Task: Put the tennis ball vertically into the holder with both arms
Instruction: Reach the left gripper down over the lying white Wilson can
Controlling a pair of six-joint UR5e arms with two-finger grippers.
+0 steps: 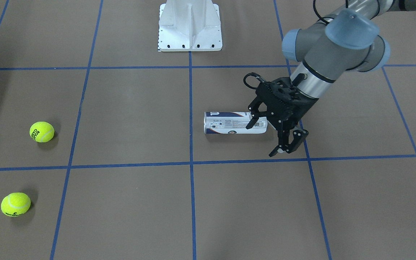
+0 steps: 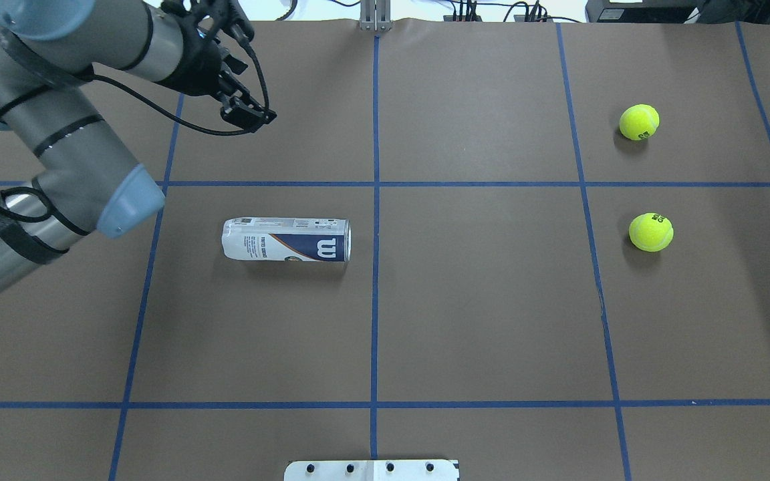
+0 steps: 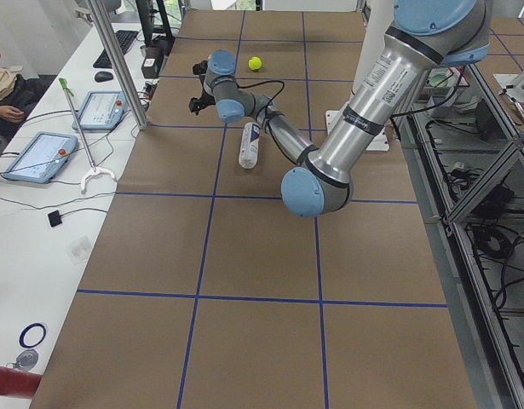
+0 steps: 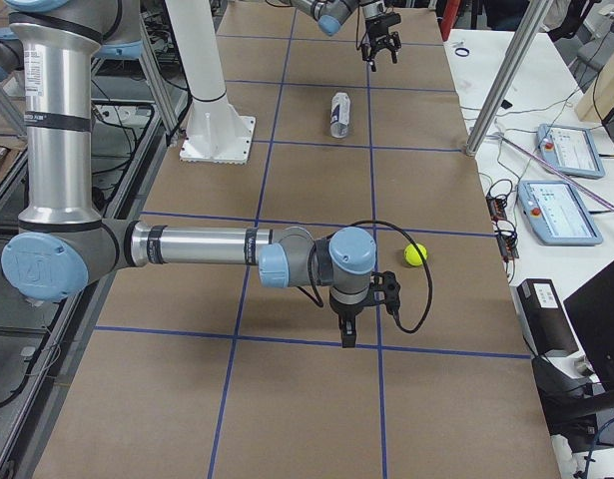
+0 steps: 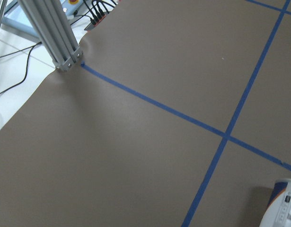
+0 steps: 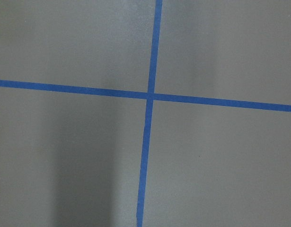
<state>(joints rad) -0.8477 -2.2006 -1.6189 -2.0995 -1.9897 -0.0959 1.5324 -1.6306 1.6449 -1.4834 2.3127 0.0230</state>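
- Holder: lies on its side on the table, in the robot's left half; long axis runs across the robot's front, "W" end toward the centre line.
- Left arm: reaches forward; left claw raised beyond the holder, pointing down, fingers spread, empty.
- Right claw: low over the table, pointing down; fingers spread.

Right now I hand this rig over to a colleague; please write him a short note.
Left gripper: open, empty, hangs apart from the can.
Right gripper: open, low over the table.
The can lies on its side, on the robot's left.
Two balls rest loose on its right.
Done: nothing yet.
Left: stand the can up, pick a ball, drop it in.
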